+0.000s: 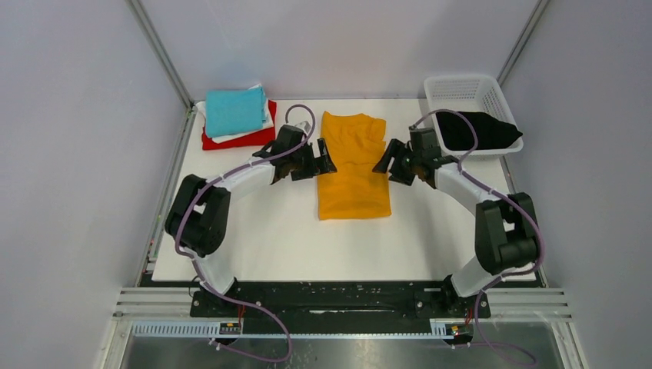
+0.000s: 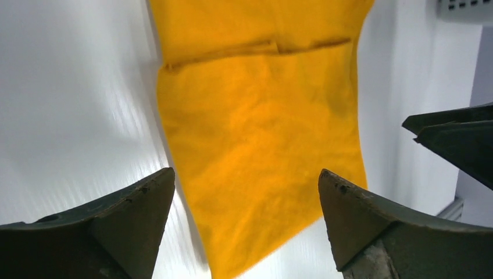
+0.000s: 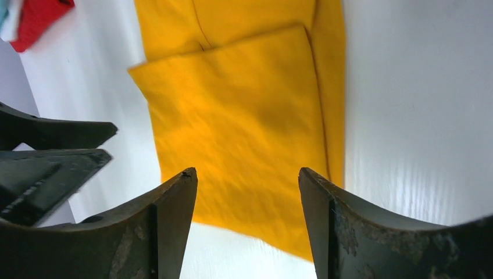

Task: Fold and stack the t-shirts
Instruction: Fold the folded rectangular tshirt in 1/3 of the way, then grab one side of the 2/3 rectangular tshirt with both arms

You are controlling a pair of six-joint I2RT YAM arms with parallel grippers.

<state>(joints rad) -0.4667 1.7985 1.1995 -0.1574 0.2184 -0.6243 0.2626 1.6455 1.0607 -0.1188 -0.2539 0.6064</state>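
Observation:
An orange-yellow t-shirt lies folded into a long strip in the middle of the white table, its near end doubled over. My left gripper hovers open at the shirt's left edge and my right gripper hovers open at its right edge; neither holds cloth. In the left wrist view the shirt lies flat beyond the open left gripper. The right wrist view shows the same shirt beyond the open right gripper. A black t-shirt lies in the basket. Teal, white and red t-shirts are stacked far left.
A white mesh basket stands at the far right corner. The folded stack sits at the far left corner, with its red cloth showing in the right wrist view. Grey walls and metal frame rails close in the table's sides and back.

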